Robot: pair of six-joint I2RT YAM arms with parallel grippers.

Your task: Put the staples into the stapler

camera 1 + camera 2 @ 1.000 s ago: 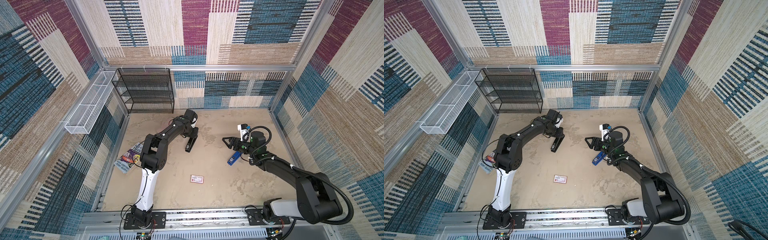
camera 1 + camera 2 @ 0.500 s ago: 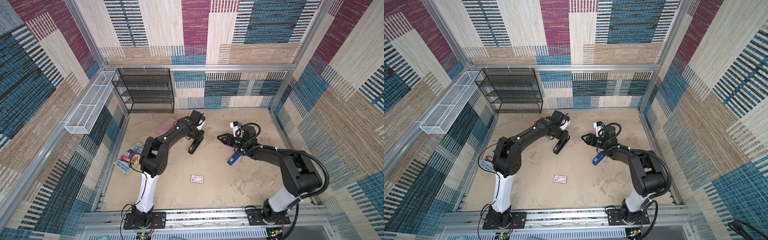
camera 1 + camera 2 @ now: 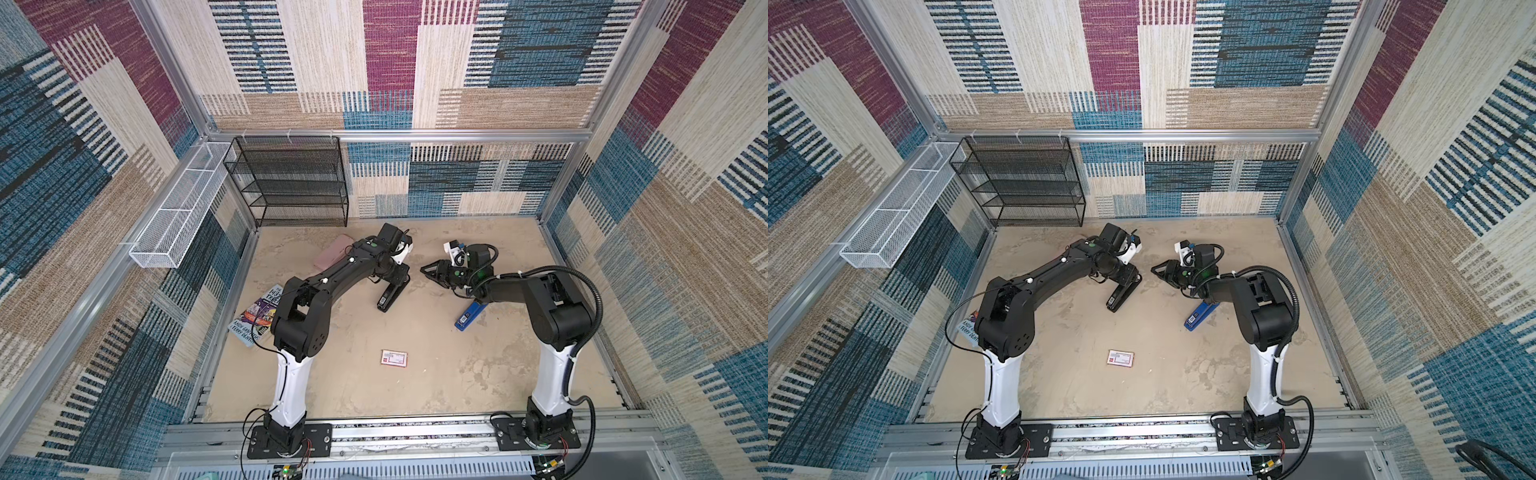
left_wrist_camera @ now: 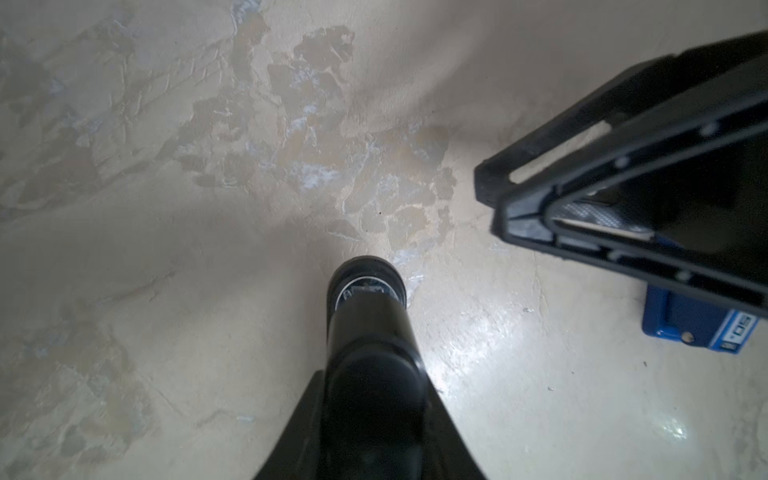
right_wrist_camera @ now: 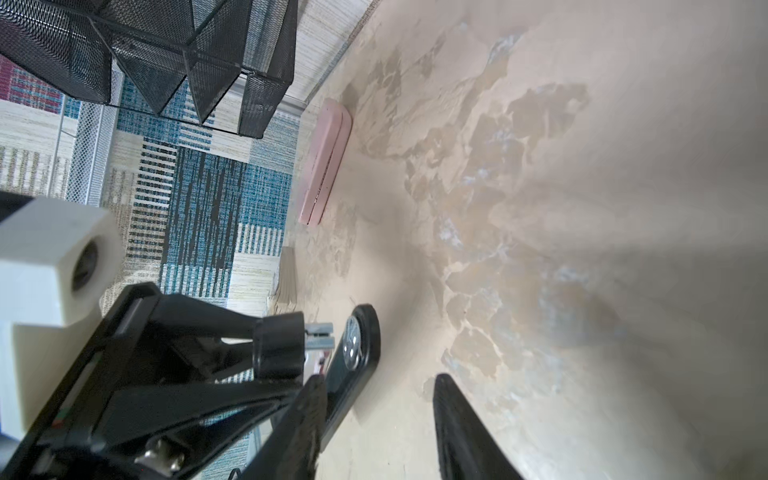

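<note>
Bare tabletop (image 3: 415,395) lies open all round the staples box (image 3: 394,358) at the front, while further back the right gripper (image 3: 426,270) partly fills the gap between black stapler (image 3: 390,293) and blue stapler (image 3: 468,316), and mesh shelf (image 3: 291,183), pink case (image 3: 330,253) and book (image 3: 257,316) crowd the left.

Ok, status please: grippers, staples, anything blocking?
Left gripper shut on black stapler. Right gripper open, empty. Staples box untouched, near front edge. Nothing blocking it.

Left arm (image 3: 332,279) extended forward; left gripper (image 3: 397,277) clamped on black plastic stapler (image 3: 388,296). Right arm (image 3: 513,286) elbow-folded; right gripper (image 3: 426,270) jaws apart, empty, facing left gripper.
</note>
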